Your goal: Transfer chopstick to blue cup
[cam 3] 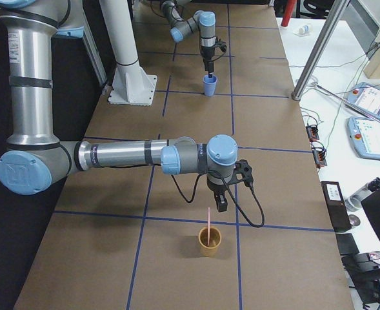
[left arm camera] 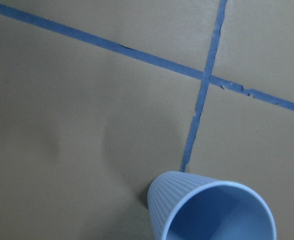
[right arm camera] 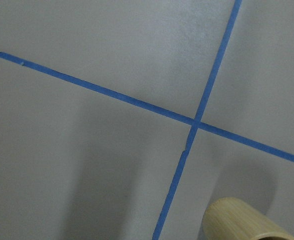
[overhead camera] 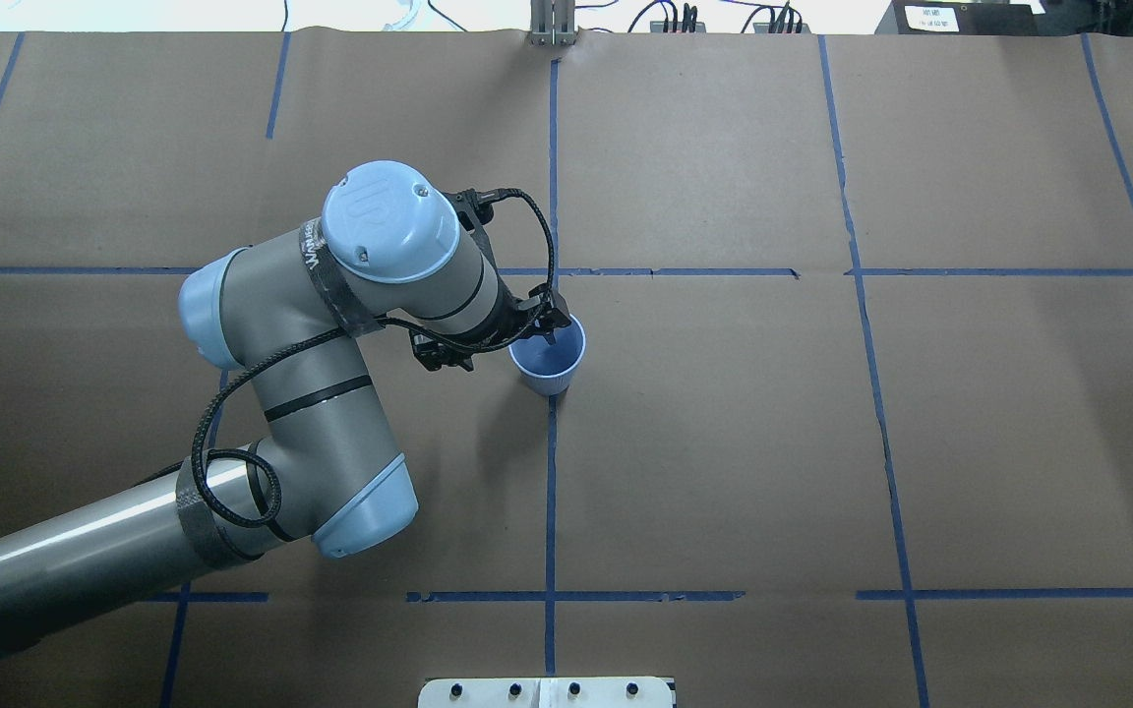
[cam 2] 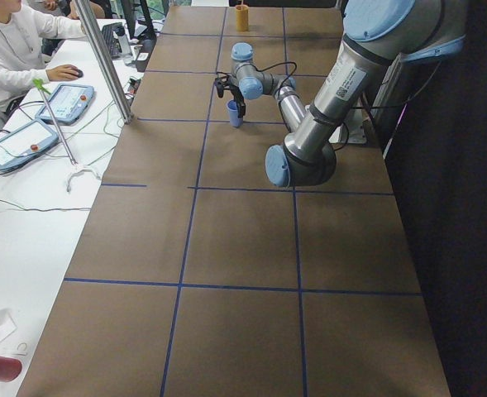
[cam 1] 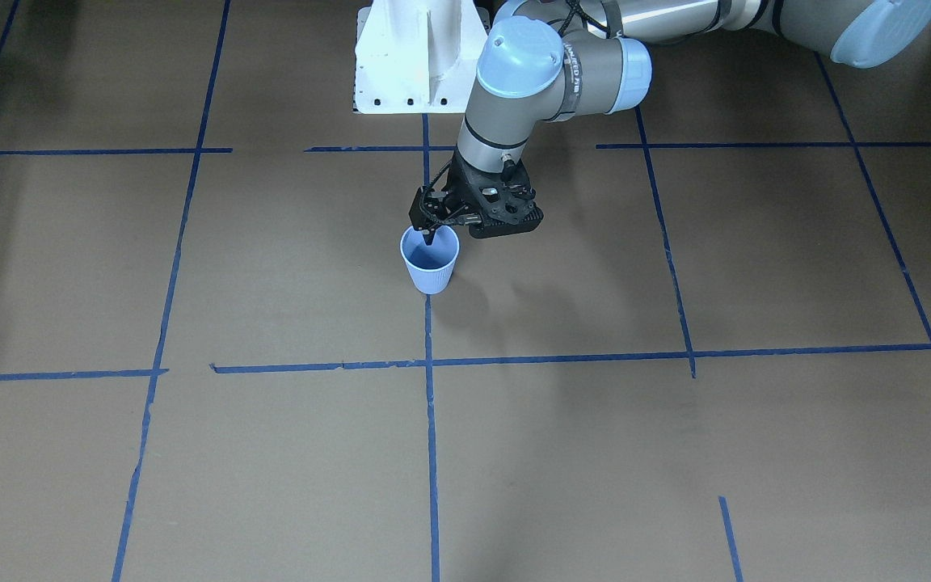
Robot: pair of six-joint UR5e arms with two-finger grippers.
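On the brown table [overhead camera: 921, 442] we see the left arm [overhead camera: 311, 413] with the left gripper [cam 1: 430, 234] just over the blue cup [cam 1: 430, 271], its fingers wide apart with nothing visible between them. The right arm [cam 3: 125, 155] has the right gripper [cam 3: 220, 204] above the tan cup [cam 3: 210, 244]; we cannot tell if it is wide or narrow. The pink chopstick [cam 3: 208, 223] stands in this tan cup, well apart from the blue cup.

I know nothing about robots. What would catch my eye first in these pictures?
The big grey left arm stands out, its left gripper poised at the mouth of a small blue cup near the middle of the brown table. Toward the table's right end, the right gripper hangs above a tan cup with a pink chopstick standing in it.
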